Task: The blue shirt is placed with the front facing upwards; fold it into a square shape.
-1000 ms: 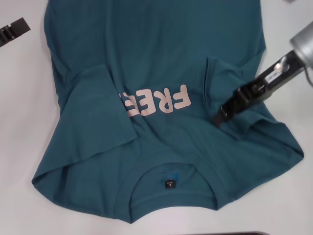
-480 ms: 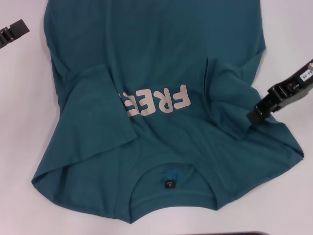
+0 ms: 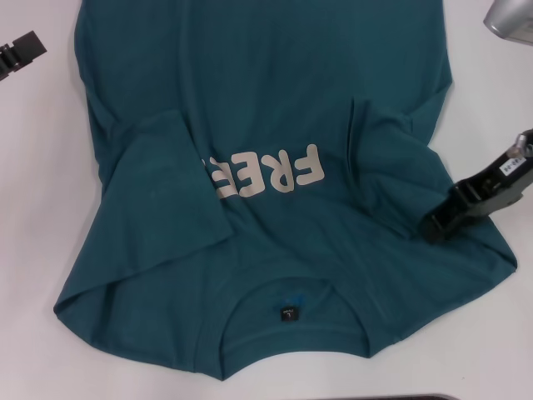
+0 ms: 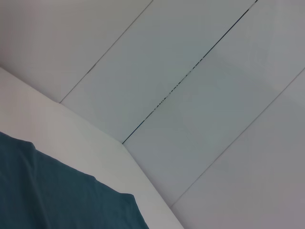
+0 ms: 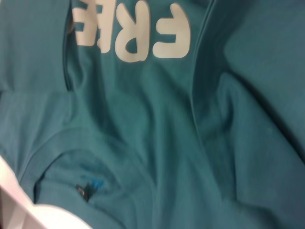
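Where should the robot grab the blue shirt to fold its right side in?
Probably the blue shirt at its right shoulder edge, coming from the right: that edge lies free on the table, the sleeve is already folded in, and the right gripper hovers there.

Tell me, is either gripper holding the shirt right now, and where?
Cannot tell. The right gripper sits low on the blue shirt at its right shoulder area, grip hidden. The left gripper is off the cloth, holding nothing.

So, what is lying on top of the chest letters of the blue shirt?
The left sleeve, folded inward, covers the letters after "FREE"; the hidden ones cannot be read.
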### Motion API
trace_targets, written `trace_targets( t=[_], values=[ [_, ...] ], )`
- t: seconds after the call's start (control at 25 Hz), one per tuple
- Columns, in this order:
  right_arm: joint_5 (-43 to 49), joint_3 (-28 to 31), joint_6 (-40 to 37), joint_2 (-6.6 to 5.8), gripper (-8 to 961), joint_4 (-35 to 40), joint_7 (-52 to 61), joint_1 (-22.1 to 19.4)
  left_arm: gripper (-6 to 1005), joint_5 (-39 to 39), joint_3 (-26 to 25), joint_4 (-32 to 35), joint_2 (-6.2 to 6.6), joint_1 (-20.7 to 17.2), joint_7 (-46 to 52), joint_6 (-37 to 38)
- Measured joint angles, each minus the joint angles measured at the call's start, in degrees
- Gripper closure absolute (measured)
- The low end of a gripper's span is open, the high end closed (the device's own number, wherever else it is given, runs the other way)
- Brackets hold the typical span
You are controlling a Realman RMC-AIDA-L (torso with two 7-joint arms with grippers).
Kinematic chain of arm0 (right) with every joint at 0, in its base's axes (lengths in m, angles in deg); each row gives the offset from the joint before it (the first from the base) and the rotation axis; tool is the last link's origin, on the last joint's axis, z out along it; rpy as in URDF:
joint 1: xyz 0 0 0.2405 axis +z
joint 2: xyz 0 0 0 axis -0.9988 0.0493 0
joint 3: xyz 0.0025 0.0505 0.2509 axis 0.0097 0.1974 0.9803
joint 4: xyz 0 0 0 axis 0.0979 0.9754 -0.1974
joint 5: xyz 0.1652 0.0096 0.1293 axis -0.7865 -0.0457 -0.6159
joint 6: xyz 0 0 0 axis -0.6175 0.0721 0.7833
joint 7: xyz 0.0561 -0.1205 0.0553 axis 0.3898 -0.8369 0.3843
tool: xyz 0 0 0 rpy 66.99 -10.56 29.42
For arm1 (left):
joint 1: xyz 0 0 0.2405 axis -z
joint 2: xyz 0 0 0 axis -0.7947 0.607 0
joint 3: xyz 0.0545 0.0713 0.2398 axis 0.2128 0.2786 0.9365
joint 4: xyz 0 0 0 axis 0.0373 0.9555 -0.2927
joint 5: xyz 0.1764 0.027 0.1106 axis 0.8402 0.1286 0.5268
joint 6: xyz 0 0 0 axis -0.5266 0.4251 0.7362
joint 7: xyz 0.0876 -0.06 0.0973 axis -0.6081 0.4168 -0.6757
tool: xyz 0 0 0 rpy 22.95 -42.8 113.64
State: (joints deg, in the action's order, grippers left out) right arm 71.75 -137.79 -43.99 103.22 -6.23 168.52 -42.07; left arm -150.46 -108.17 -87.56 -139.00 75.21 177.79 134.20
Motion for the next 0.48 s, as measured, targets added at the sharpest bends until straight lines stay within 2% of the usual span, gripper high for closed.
trace_targets(
  t=[0.48],
  values=[
    [3.4,-2.8,7.0,2.87,621,0.7,4.6,0.5,235,-0.8,0.0,0.0,0.01,-0.3,0.1,0.1]
  ],
)
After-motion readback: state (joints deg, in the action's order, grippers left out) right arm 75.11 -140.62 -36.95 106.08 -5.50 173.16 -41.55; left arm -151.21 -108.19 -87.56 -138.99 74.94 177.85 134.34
